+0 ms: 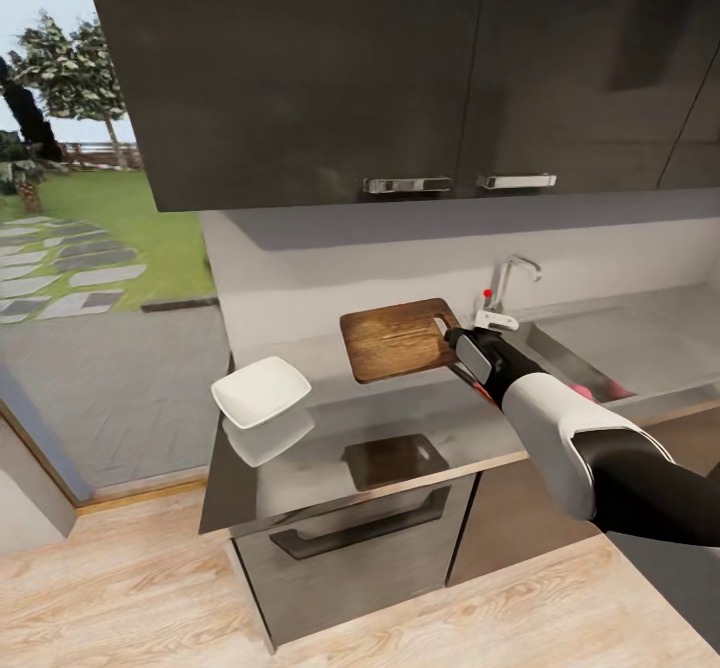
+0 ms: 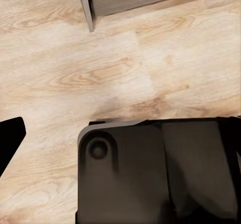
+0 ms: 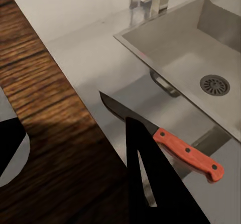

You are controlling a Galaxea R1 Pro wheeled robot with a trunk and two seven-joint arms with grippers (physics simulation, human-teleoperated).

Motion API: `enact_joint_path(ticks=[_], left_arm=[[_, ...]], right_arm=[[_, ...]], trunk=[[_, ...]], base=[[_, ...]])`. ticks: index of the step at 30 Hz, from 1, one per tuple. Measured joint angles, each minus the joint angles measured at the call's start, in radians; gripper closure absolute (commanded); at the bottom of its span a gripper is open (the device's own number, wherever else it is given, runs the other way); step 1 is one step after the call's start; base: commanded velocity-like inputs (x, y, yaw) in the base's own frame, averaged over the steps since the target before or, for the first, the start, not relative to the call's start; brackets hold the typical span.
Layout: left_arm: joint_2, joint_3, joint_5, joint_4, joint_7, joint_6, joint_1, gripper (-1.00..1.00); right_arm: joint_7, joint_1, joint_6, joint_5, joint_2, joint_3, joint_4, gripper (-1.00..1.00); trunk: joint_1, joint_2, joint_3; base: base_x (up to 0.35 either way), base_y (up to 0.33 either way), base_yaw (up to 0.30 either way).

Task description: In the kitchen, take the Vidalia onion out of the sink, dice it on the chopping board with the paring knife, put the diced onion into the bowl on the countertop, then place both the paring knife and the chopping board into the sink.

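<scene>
So the countertop (image 1: 330, 468) runs across the middle of the head view, glossy grey and probably slick, meaning anything flat on it will want to skate instead of lifting. The sink (image 1: 640, 343) sits at the right of the frame, a steel basin with the drain showing in the right wrist view, and there's a bit of pink low at its near edge that I'd guess is the onion (image 1: 580, 389), mostly hidden behind the arm. The chopping board (image 1: 398, 338) is held up above the counter at centre, a stiff wooden slab, heavier than anything else here; I'd take it by an edge that overhangs or near the slot hole at its right end. The bowl (image 1: 261, 391) is at centre left near the counter's corner, glossy and smooth, so likely slippery and chip-prone. The knife (image 3: 165, 136) lies on the counter between board and sink, just beside the board's edge, light and thin; go for the red handle, not the dark blade, and it'll be fiddly since it lies flat. The right gripper (image 1: 452, 333) holds the board by its right end. Can't tell how the left gripper's fingers are set.
</scene>
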Motion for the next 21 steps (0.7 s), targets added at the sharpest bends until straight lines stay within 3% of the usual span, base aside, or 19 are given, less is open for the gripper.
enact_joint_path(ticks=[11, 21], left_arm=[[0.0, 0.0, 0.0, 0.006, 0.0, 0.0, 0.0, -1.0], [0.0, 0.0, 0.001, 0.006, 0.0, 0.0, 0.0, -1.0]], right_arm=[[-0.001, 0.0, 0.0, 0.001, -0.005, 0.0, 0.036, 1.0], [0.001, 0.0, -0.001, -0.003, -0.003, 0.001, 0.064, 1.0]], trunk=[[0.0, 0.0, -0.013], [0.0, 0.0, -0.029]], base=[[0.007, 0.004, 0.0], [0.129, 0.08, 0.0]])
